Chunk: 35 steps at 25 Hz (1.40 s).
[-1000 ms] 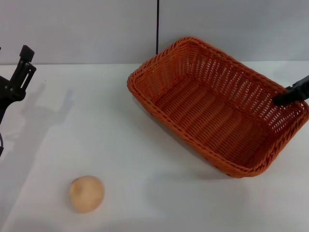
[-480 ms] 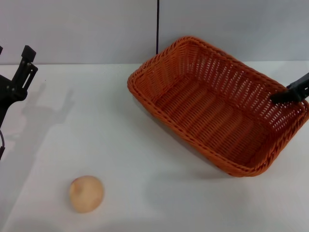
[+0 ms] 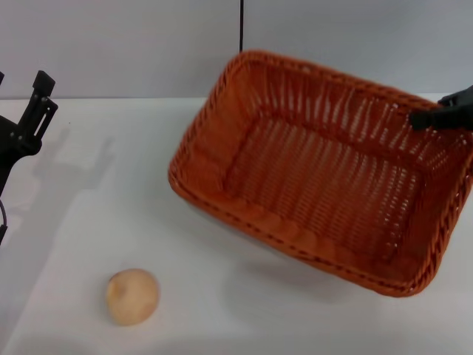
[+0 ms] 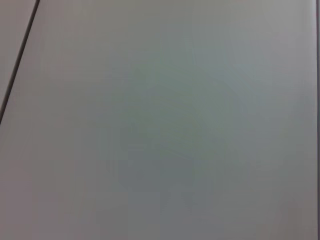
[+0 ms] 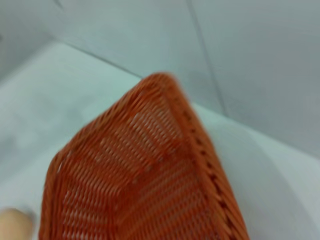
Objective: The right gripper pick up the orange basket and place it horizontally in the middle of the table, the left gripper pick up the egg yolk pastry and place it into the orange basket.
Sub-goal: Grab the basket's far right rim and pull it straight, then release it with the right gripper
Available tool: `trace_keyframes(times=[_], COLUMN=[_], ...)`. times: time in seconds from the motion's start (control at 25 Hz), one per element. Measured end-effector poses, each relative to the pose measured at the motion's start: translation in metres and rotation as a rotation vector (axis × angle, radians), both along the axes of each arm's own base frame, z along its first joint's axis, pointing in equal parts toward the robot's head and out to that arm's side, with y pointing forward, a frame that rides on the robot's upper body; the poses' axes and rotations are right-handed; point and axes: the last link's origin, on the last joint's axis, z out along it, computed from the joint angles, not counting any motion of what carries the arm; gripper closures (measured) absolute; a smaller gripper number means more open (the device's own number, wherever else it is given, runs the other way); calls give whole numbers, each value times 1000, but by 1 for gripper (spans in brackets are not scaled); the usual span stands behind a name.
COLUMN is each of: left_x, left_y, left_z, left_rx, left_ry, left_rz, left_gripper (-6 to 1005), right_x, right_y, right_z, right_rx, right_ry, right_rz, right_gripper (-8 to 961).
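The orange basket (image 3: 318, 185) hangs tilted above the right half of the white table (image 3: 133, 185), its open side turned toward the head camera. My right gripper (image 3: 442, 115) is shut on the basket's far right rim. In the right wrist view the basket (image 5: 150, 175) fills the lower middle. The egg yolk pastry (image 3: 132, 296) lies on the table near the front left, well apart from the basket; a sliver of the pastry (image 5: 12, 223) shows in the right wrist view. My left gripper (image 3: 41, 96) is parked at the far left, open and holding nothing.
A light grey wall (image 3: 126, 44) with a dark vertical seam (image 3: 241, 33) stands behind the table. The left wrist view shows only that wall (image 4: 160, 120). Bare tabletop lies between the pastry and the basket.
The right gripper has lifted the basket off the table and tipped it; the basket has swung left and toward the camera. The left arm and the pastry have not moved.
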Motion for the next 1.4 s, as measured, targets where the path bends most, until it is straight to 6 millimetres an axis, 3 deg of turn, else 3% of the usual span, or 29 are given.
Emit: trace_keyframes(times=[0.16, 0.44, 0.72, 1.2, 1.4], left_x=[0, 0, 0, 3, 3], left_y=[0, 0, 1, -1, -1], left_z=[0, 1, 0, -4, -5], left_rx=[0, 1, -1, -19, -19], left_ry=[1, 2, 3, -5, -7], left_rz=[1, 0, -3, -11, -11], left_gripper=[203, 203, 203, 204, 203], right_x=[-9, -20, -34, -39, -43], right_y=[-13, -25, -28, -5, 0], right_z=[23, 41, 45, -17, -33], right_rx=[40, 12, -78, -117, -133], right_ry=[86, 104, 0, -84, -118], right_rz=[65, 189, 390, 464, 479], right_gripper=[791, 790, 790, 790, 790])
